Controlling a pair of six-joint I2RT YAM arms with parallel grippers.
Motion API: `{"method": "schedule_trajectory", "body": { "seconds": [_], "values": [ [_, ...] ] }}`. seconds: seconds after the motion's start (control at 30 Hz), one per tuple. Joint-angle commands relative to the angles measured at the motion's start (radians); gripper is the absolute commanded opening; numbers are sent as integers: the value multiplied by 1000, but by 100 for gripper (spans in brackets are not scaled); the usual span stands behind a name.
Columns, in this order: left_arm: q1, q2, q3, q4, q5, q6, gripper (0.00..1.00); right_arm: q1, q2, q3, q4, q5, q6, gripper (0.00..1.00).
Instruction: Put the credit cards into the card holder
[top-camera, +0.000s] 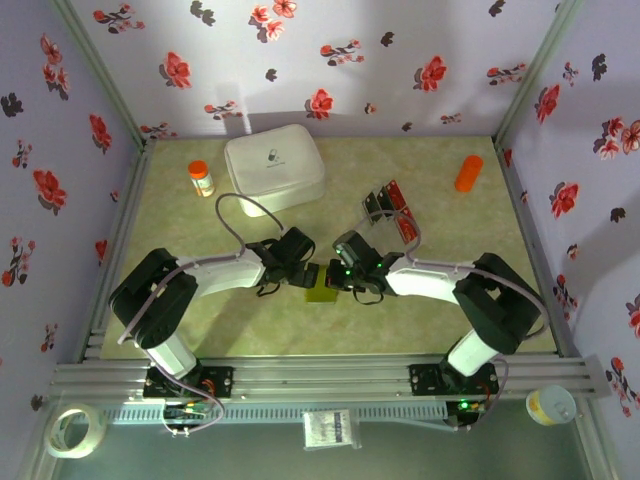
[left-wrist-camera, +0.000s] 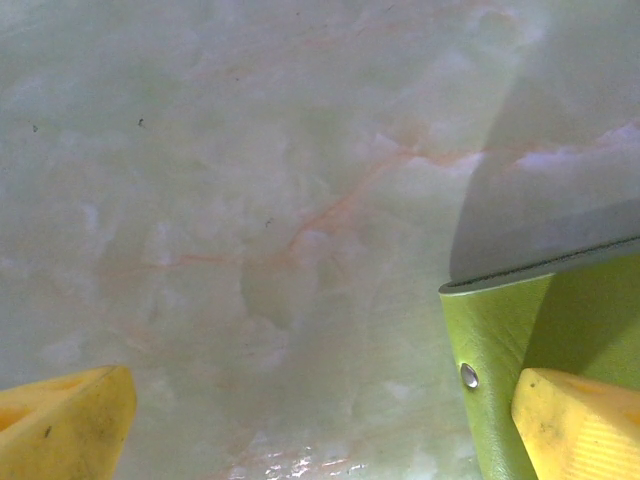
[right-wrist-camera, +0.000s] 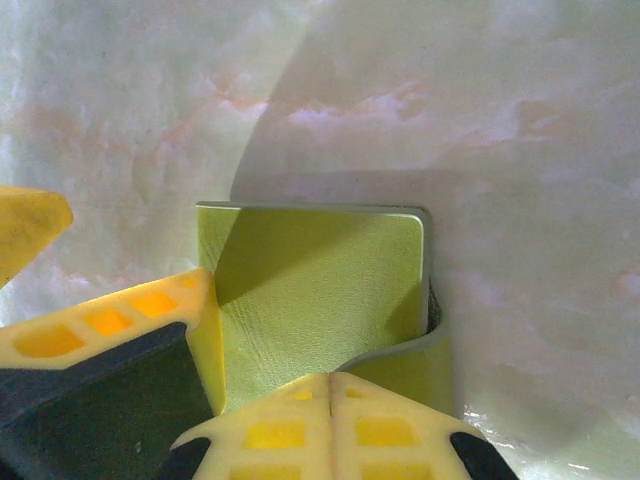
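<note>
Table (top-camera: 300, 330), pale green and marbled, seen from above, with both arms reaching inward to meet near its middle, a little toward the near edge. There I see the card holder (top-camera: 322, 293), olive-green, between the two wrists, which cover much of it. My left fingers (left-wrist-camera: 70, 425) are spread wide: one sits over the holder's edge beside a metal snap (left-wrist-camera: 468, 375), the other over bare table. My right fingers (right-wrist-camera: 290, 430) are pressed together on the curled edge of the holder's flap. The credit cards (top-camera: 392, 210), red and black, sit clustered right of centre, just behind the right wrist. A white rounded box (top-camera: 275, 168) stands by the far edge, with an orange bottle (top-camera: 201, 178) to its left and an orange cylinder (top-camera: 468, 172) near the far right corner.
</note>
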Motion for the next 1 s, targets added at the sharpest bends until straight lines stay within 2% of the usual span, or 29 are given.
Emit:
{"method": "schedule_trajectory", "body": {
  "seconds": [0.0,0.57,0.97],
  "values": [
    [-3,30,-18,-4,5,6,98,-10,24,-21,16,-6,21,0],
    [-3,27,-18,-5,5,4,97,2,-3,-131,76,-17,45,0],
    [-2,28,-11,-12,5,4,97,78,3,-152,33,34,26,0]
  ]
}}
